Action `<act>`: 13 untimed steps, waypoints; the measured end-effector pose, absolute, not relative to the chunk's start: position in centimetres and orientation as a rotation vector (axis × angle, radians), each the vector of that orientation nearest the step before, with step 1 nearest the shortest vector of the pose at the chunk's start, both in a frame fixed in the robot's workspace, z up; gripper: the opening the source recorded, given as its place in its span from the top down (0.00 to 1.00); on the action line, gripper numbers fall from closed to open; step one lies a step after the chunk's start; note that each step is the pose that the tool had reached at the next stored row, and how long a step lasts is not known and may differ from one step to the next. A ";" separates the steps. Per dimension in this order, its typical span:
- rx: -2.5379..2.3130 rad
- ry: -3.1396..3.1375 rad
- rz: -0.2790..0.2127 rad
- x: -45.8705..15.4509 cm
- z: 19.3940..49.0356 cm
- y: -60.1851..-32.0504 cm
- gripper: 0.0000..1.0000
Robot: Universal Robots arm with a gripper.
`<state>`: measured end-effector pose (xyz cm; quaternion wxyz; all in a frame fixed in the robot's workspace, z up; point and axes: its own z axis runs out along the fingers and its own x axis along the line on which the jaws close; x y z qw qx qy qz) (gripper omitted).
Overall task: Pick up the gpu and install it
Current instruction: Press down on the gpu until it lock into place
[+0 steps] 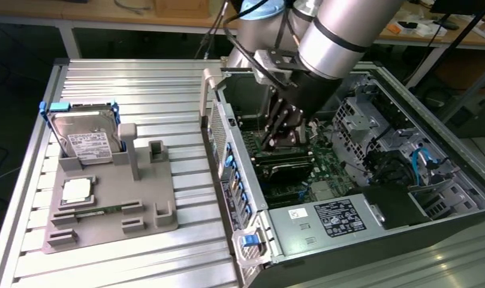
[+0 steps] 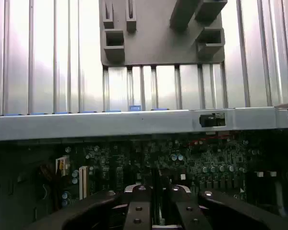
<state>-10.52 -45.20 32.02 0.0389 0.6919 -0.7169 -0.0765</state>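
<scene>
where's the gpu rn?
The gpu is clamped in the hand inside the open computer case, right of centre in the exterior view, held just above the motherboard.

Two cameras: one high and off the arm, one riding my wrist.

My exterior view looks steeply down from above and some way off, taking in the ribbed metal tabletop point(image 1: 138, 84), the grey fixture plate point(image 1: 114, 210) toward the exterior view's left and the open computer case point(image 1: 402, 198) toward the exterior view's right, with my arm point(image 1: 338, 30) reaching into the case. My wrist view looks down from above that case, close over the claw point(image 2: 158, 211) (its dark fingers point(image 2: 137, 211) fill the near edge), facing across the motherboard point(image 2: 149, 158) and over the case wall point(image 2: 110, 122) to the tabletop and fixture plate beyond. Both views share the motherboard, the case wall, the tabletop and the plate.
</scene>
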 end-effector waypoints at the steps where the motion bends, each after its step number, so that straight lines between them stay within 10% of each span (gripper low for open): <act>1: 2.123 -2.199 -0.248 -11.6 31.8 -46.3 0.81; 7: 2.057 -2.136 -0.404 -11.6 29.4 -46.6 0.81; 13: 2.104 -2.179 -0.324 -12.5 31.8 -46.3 0.81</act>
